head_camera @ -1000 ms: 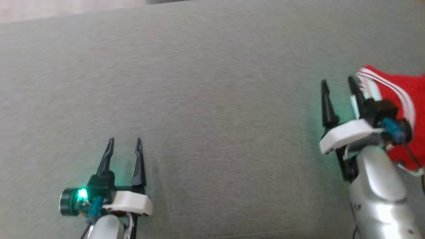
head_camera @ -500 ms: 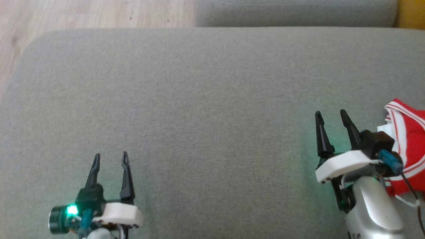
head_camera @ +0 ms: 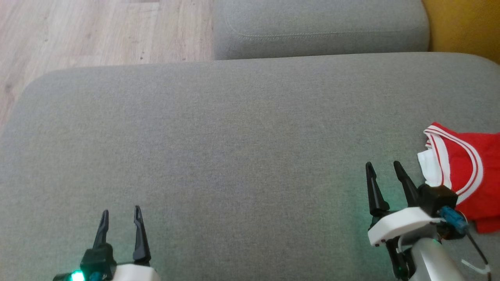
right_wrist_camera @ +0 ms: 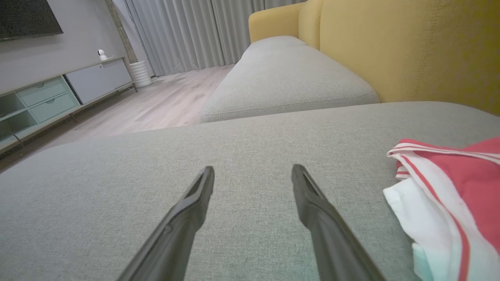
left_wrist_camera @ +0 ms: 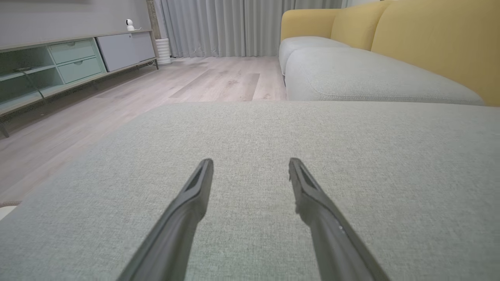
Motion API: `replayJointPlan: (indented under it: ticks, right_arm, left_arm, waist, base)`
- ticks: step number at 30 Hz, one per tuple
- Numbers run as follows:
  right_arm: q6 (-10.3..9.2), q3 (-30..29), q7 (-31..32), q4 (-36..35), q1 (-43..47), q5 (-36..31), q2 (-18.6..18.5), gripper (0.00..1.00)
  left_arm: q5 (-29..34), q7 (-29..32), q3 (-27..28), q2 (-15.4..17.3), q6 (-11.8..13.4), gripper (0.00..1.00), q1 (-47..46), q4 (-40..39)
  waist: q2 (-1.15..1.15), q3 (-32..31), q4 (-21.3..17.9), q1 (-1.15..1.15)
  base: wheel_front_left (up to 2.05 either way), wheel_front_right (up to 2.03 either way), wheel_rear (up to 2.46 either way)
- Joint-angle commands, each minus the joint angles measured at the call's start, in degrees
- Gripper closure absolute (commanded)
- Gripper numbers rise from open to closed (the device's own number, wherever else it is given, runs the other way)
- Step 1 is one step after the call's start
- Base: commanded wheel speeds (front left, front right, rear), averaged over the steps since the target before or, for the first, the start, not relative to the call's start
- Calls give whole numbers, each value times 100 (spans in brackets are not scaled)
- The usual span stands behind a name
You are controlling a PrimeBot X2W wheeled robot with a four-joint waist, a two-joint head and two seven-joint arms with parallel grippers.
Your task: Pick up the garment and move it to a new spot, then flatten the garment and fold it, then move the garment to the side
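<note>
The only storage I can see is the low cabinet (left_wrist_camera: 58,62) along the wall in the left wrist view: 2 pale green drawers (left_wrist_camera: 74,58) stacked and shut, a flat grey door beside them, and an open bay whose contents I cannot make out. A small white camera (left_wrist_camera: 129,24) sits on top.

The work surface is a broad grey seat cushion (head_camera: 234,136) with a fine woven weave and rounded corners. A 2nd cushion (head_camera: 312,27) butts against its far side, with a stitched seam near its edge. Mustard-yellow backrests (right_wrist_camera: 410,50) stand on the right, pale wood flooring (head_camera: 78,31) lies to the left, and grey pleated curtains (left_wrist_camera: 226,27) hang at the back.

The garment (head_camera: 465,171) lies folded on the cushion at the right edge of my head view: red fabric with white striped trim and a white layer showing at its near-left corner. It sits just beside the right gripper (head_camera: 382,164), on that gripper's right, and the fingers are apart from it.

Both arms reach forward, fingers low and nearly parallel to the cushion. The right gripper's 2 dark tapered fingers are spread wide with only bare fabric between them. The left gripper (head_camera: 120,210), low at my left with a green light on its base, is equally wide apart and grasps nothing, well away from the garment.
</note>
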Motion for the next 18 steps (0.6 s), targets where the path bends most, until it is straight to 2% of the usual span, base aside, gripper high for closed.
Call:
replayJointPlan:
  ticks: [1, 6, 17, 18]
  right_arm:
    - [-4, 156, -62, -199, -123, 60, 13, 0]
    - [-4, 165, -62, -235, -84, 110, 14, 0]
    - [-4, 373, -62, -238, -136, 124, 14, 0]
    - [0, 223, 0, -53, 8, 92, 10, 100]
  left_arm:
    - [10, -29, 199, 24, -17, 0, -168, -216]
    - [-162, -29, 281, 24, -262, 0, -117, -273]
    - [-426, -29, 293, 24, -526, 0, -142, -146]
    - [-413, 0, 78, -1, -507, 100, 12, 21]
  waist:
    - [0, -15, -3, 1]
    - [0, -36, 4, 1]
    - [0, -27, -10, 1]
    - [0, -27, -11, 1]
  base:
    - [0, 0, 0]
    - [0, 0, 0]
    - [0, 0, 0]
    - [0, 0, 0]
